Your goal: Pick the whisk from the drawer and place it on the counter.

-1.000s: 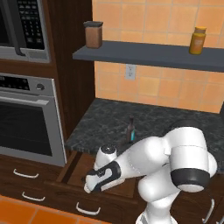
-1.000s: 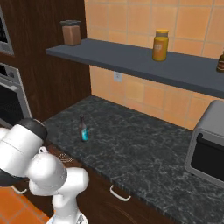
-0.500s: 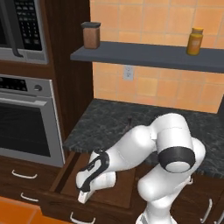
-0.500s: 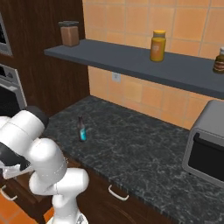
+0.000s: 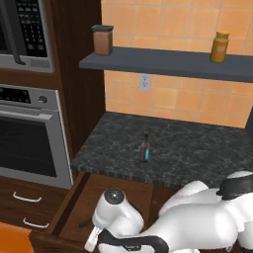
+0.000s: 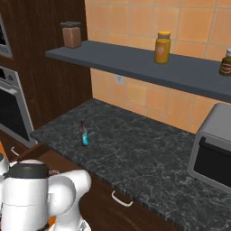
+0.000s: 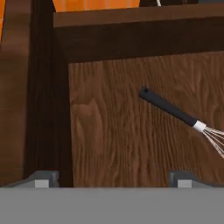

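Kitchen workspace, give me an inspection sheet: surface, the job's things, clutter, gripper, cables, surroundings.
Surface: dark speckled counter, whisk not on it.
Job's things: whisk lies flat on the wooden floor of the open drawer, black handle pointing at the drawer's corner, wire end running off the hand view's edge.
Clutter: small dark bottle with blue label stands upright on the counter.
Gripper: gripper open, over the drawer floor, whisk lying off to one side of it, nothing held.
Cables: nothing seen.
Surroundings: wall shelf with a brown jar and yellow jar; oven; toaster oven; wall outlet.
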Motion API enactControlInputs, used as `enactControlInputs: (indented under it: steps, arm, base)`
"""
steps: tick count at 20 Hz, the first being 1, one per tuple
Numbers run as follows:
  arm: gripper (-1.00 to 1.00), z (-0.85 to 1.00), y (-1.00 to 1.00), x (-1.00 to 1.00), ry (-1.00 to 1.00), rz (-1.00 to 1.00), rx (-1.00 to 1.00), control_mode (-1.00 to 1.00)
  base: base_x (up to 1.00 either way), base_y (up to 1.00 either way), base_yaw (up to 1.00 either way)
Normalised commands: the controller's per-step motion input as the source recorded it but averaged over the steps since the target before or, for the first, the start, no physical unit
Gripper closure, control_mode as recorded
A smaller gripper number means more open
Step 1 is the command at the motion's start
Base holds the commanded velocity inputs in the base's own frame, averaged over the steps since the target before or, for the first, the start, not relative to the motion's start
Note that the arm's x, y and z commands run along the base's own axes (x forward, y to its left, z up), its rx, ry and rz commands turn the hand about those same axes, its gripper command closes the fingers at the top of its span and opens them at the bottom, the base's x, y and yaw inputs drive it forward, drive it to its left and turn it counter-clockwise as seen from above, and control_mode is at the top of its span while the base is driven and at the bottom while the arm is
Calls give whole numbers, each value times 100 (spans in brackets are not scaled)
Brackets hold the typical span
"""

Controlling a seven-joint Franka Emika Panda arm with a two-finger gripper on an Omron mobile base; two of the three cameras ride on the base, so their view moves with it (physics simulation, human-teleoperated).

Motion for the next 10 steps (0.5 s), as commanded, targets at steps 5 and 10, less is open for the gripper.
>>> enactControlInputs:
  steps: [5, 10]
  arm:
    - [-100, 100, 0, -4, -25, -28, -1, -100]
    - [-100, 100, 3, 19, -3, -27, 0, -100]
  base:
    - [0, 0, 0]
    - [0, 0, 0]
